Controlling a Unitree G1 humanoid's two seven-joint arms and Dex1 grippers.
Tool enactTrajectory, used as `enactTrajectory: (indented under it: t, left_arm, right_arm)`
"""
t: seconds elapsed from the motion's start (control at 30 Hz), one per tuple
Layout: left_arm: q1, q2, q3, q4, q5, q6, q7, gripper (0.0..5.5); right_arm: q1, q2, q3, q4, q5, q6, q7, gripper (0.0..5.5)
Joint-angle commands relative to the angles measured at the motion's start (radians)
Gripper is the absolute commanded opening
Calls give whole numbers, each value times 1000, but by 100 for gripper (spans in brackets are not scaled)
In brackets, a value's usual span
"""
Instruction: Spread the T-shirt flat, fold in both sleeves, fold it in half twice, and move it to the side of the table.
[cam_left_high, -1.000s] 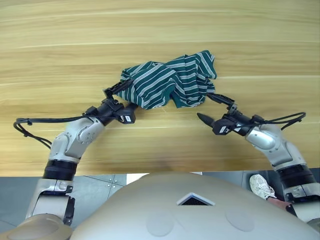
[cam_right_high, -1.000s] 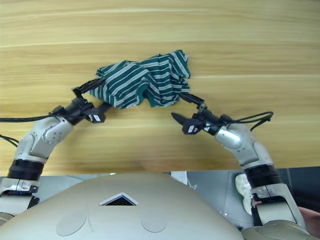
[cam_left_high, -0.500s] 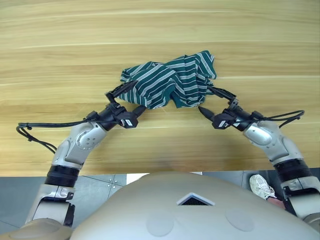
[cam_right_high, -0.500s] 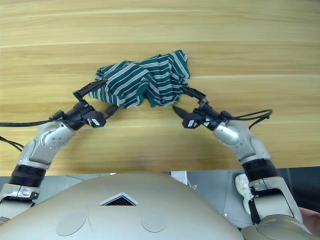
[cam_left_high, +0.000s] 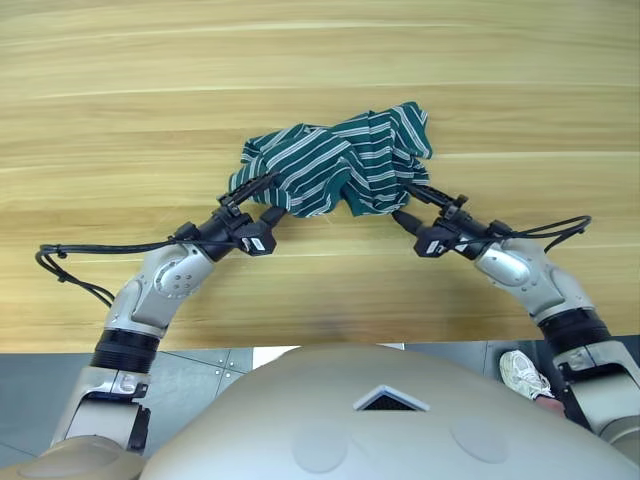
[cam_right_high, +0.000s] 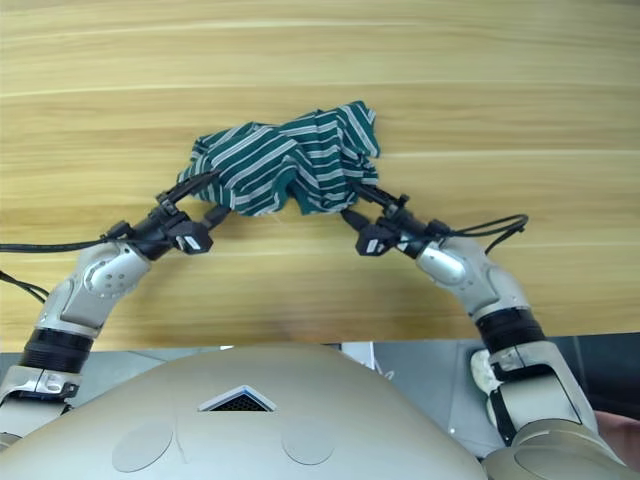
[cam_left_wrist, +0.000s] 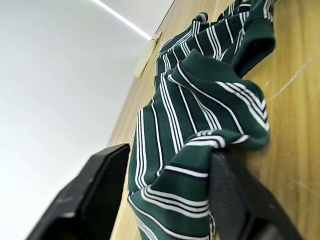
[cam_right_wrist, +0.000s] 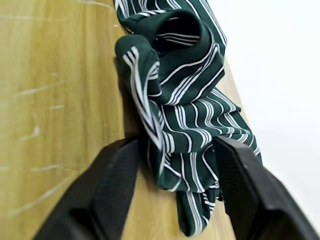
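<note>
L tool (cam_left_high: 272, 195) & R tool (cam_left_high: 402, 200) both partly closed and still closing, edges of the crumpled striped T-shirt (cam_left_high: 340, 165) betw. their fingers, nothing clamped. Shirt on desk (cam_left_high: 320, 60). Risk: pinching several layers, so pulling drags a wad instead of spreading.

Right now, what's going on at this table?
A two-armed robot is working on a crumpled green striped T-shirt heaped on the wooden table. Its left hand and right hand are closing at the heap's near edge, one on each side, each straddling a fold of cloth. Nothing is spread or folded yet.
</note>
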Motion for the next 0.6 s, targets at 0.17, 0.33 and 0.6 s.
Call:
enactTrajectory:
  t: [0.17,0.33,0.6]
  left_arm:
    - [-8,11,-14,3,5,4,1,134]
    - [-7,17,-14,0,1,7,-5,45]
    - [-3,14,21,7,-40,2,20,0]
  right_arm:
    - [-22,-9,18,147,-24,29,9,117]
    - [-37,5,37,180,-17,20,8,44]
    - [-14,-4,22,150,16,-3,-13,1]
